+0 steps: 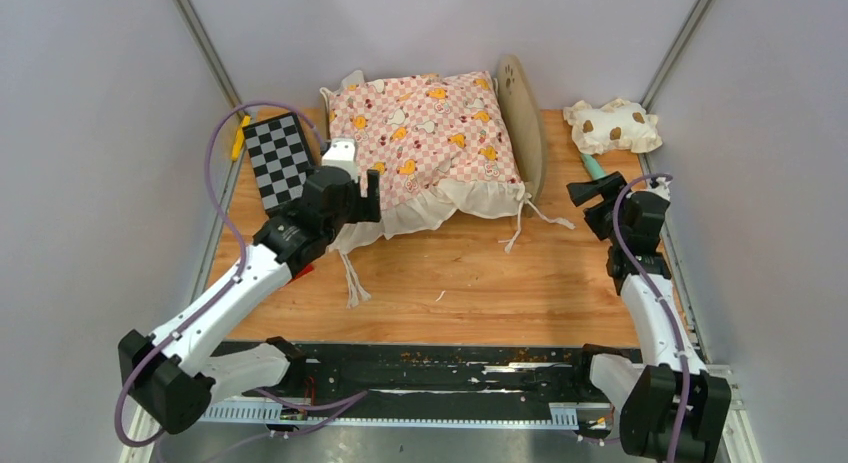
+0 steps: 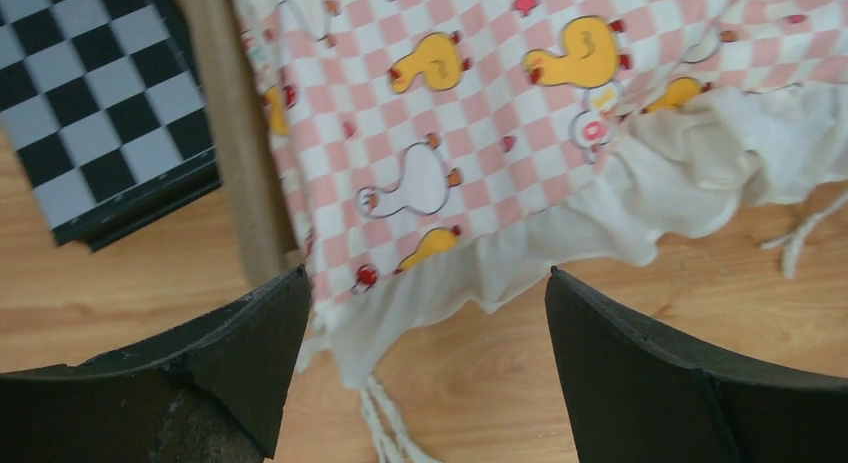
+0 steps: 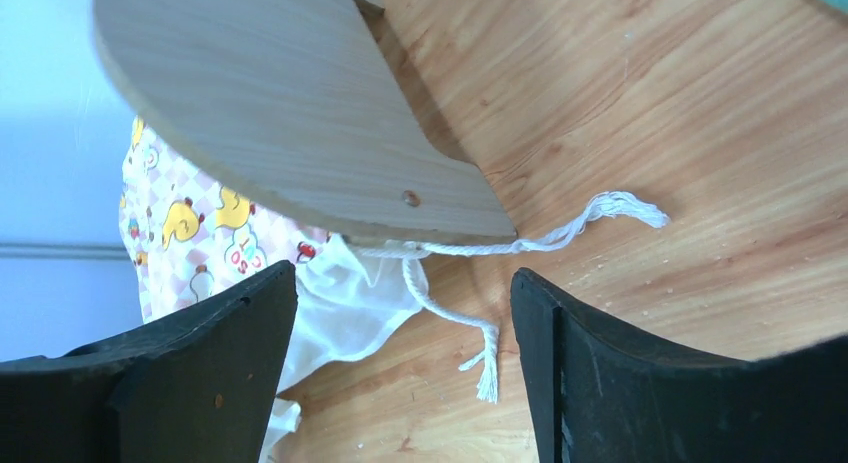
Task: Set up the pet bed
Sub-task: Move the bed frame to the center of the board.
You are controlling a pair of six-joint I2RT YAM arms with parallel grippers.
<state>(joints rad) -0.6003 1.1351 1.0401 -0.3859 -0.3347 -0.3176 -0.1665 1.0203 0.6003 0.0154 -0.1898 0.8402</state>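
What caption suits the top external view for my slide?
Pink checkered cushion on the pet bed; left tool and right tool open beside it; spotted pillow apart.

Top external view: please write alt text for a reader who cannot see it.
A pink checkered cushion lies on the pet bed at the far middle of a wooden table, the headboard standing at its right side. Both grippers are open and hold nothing: the left gripper at the cushion's near-left corner, the right gripper right of the bed.

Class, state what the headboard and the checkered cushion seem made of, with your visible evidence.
Headboard: light wood, perhaps plywood, matte; faint grain shows. Cushion: soft printed cloth; it creases and has a ruffled cream edge.
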